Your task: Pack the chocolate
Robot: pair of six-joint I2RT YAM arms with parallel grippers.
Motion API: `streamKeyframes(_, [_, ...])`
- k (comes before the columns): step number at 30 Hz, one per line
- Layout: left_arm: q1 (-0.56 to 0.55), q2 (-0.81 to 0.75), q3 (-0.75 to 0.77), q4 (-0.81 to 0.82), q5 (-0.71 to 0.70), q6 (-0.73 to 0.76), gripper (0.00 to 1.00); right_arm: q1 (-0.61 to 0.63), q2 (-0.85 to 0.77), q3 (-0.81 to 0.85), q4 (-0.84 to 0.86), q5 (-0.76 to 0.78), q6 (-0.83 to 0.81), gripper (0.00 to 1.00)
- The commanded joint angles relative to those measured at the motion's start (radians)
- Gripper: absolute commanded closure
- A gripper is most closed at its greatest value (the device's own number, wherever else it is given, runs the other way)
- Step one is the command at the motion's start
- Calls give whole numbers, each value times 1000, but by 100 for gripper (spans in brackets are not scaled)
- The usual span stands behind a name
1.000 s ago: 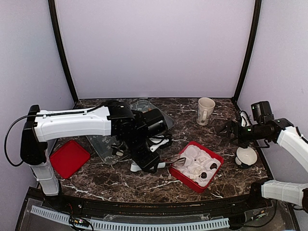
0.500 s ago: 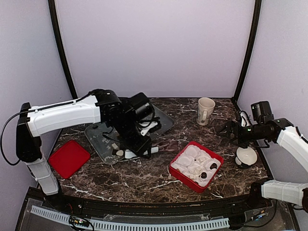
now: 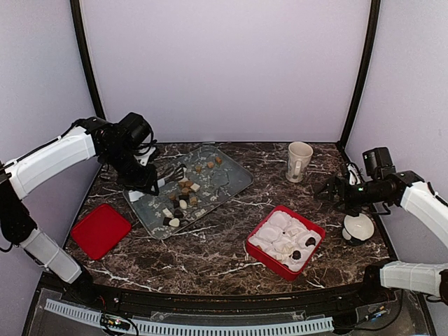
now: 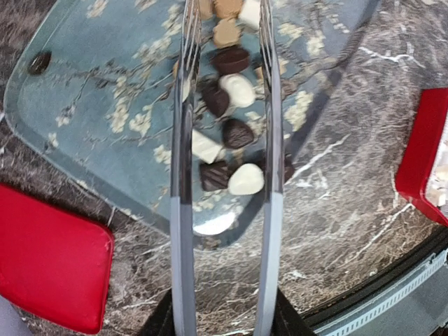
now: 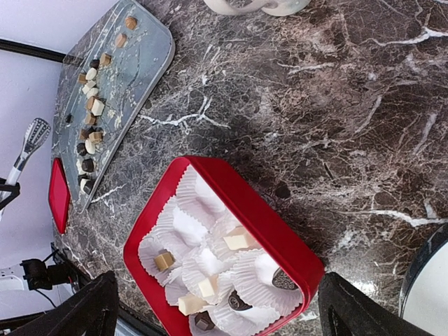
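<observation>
The left gripper [image 4: 220,318] is clamped on tongs [image 4: 269,231]. The tong arms run parallel with a narrow gap and nothing between them. Under the tongs is a glass tray [image 4: 91,91] with loose chocolate [image 4: 237,133] on it: dark, tan and white pieces, most bunched along the gap. A red lid [image 4: 49,252] lies left of the tongs on the marble table [image 4: 336,210]. A red box [image 3: 262,255] sits well off to the tongs' right, lined with white paper cups, a few more pieces in them. The right gripper [image 5: 217,283] is spread wide and empty, box below it. A mug [image 3: 299,161] stands ahead of it and a white bowl [image 3: 358,227] just beside its right finger.
</observation>
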Motion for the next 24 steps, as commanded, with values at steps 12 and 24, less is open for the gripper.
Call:
streamKeyframes(12, [111, 37, -133, 82, 38, 31, 64, -6, 23, 40, 12, -13, -21, 0])
streamKeyframes(24, [113, 119, -121, 66, 19, 54, 64, -7, 29, 42, 10, -3, -23, 0])
